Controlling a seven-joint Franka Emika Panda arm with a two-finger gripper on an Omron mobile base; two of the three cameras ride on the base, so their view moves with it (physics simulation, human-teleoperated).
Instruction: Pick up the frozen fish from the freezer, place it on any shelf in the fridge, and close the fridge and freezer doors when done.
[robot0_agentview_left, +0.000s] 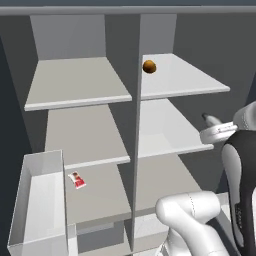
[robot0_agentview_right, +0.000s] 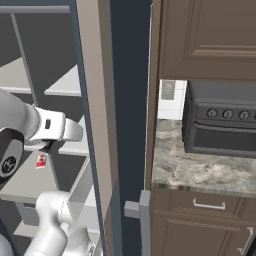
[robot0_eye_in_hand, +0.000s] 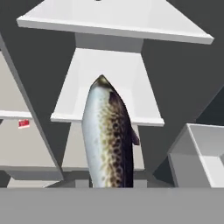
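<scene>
The fish (robot0_eye_in_hand: 108, 135) is in the gripper (robot0_agentview_left: 209, 120), sticking straight out ahead of the hand with its speckled back to the right and its nose aimed at the middle shelf (robot0_eye_in_hand: 111, 83) of the right-hand compartment. The fingertips themselves are hidden under the fish, but it hangs in the air on nothing else, so I'd say the grip is closed around its tail end.

From the left, the hand sits just off the front right corner of that middle shelf (robot0_agentview_left: 167, 132), outside the cabinet. An orange ball (robot0_agentview_left: 149, 66) rests on the shelf above, at its left side against the divider (robot0_agentview_left: 136, 125), and a small red packet (robot0_agentview_left: 77, 180) lies on the lower left shelf near its front left edge, beside the open door bin (robot0_agentview_left: 35, 200).

My guess is this is the carry-in, with the doors yet to be shut. To do it well, the arm should go in level between the two white shelves, keeping the nose below the front edge of the upper shelf (robot0_eye_in_hand: 113, 24), and travel deep enough that most of the body is over the board. Then lower until the fish touches before letting go, so it doesn't tip off the front edge
</scene>
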